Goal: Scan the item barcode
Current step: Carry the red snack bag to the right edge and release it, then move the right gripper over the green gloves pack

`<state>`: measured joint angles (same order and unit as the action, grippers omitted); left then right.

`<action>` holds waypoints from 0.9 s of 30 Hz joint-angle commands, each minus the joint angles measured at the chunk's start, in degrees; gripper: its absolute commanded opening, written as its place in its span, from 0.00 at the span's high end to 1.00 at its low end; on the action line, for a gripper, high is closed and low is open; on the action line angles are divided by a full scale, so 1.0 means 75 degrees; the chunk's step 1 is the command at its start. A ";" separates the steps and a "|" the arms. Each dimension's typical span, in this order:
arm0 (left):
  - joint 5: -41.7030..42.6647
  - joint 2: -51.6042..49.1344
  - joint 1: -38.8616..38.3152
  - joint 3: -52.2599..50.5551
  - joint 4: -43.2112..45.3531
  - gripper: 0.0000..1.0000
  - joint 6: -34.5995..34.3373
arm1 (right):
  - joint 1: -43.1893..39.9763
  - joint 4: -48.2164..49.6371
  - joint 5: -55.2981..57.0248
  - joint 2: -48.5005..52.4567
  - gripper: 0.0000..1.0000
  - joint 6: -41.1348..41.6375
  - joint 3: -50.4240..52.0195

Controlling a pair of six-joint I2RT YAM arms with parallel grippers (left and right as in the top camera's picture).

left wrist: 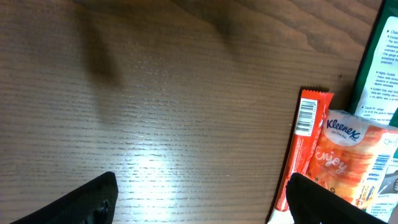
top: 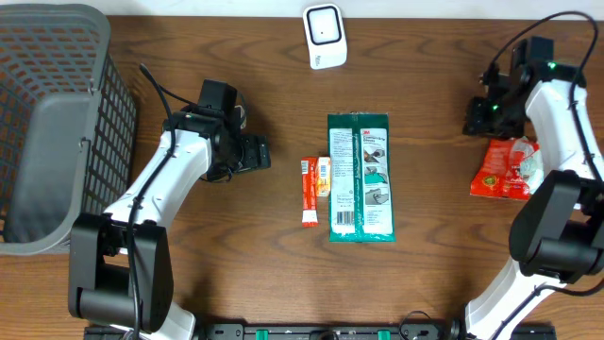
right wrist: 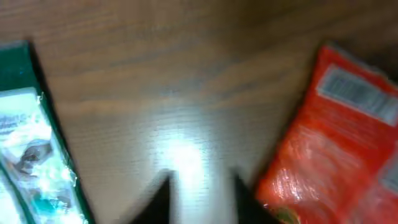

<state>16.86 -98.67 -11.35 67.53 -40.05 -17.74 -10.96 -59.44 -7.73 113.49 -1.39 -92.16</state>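
Looks like a robotics lab bench set up as a mock shop checkout; left arm (top: pixel 156 189) and right arm (top: pixel 566 123) are based at the near edge of a wood-grain table (top: pixel 236 255), with loose black cabling on both; white barcode scanner (top: pixel 324 36) stands at the far edge; grey mesh shopping basket (top: pixel 113 113) sits at the left end; packaged retail goods lie flat on the top: green 3M pack (top: pixel 360 179), Kleenex pocket pack (left wrist: pixel 348 155), orange-red stick pack (top: pixel 309 192) with printed barcode (left wrist: pixel 303 117), red bag (top: pixel 500 170); nothing domestic in view, just rig plus props
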 commanded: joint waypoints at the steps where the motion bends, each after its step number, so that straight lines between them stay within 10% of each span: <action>1: 0.0061 0.0140 0.0026 0.0076 -0.0020 0.13 0.0096 | 0.0003 0.0764 0.0787 -0.0087 0.99 0.0242 0.1052; 16: 0.0061 0.0140 0.0026 0.0076 -0.0017 0.13 0.0096 | -0.1288 0.1684 0.2465 -0.0087 0.90 0.0437 0.2124; 21: 0.0064 0.0140 0.0026 0.0076 -0.0020 0.13 0.0096 | -0.1224 0.1699 0.1647 -0.0087 0.61 0.0443 0.2124; 27: 0.0061 0.0140 0.0026 0.0076 -0.0017 0.12 0.0096 | -0.0729 0.1664 -0.0067 -0.0087 0.02 0.0493 0.2124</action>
<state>16.84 -98.67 -11.35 67.53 -40.07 -17.74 -18.68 -46.94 0.86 113.51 2.20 -76.47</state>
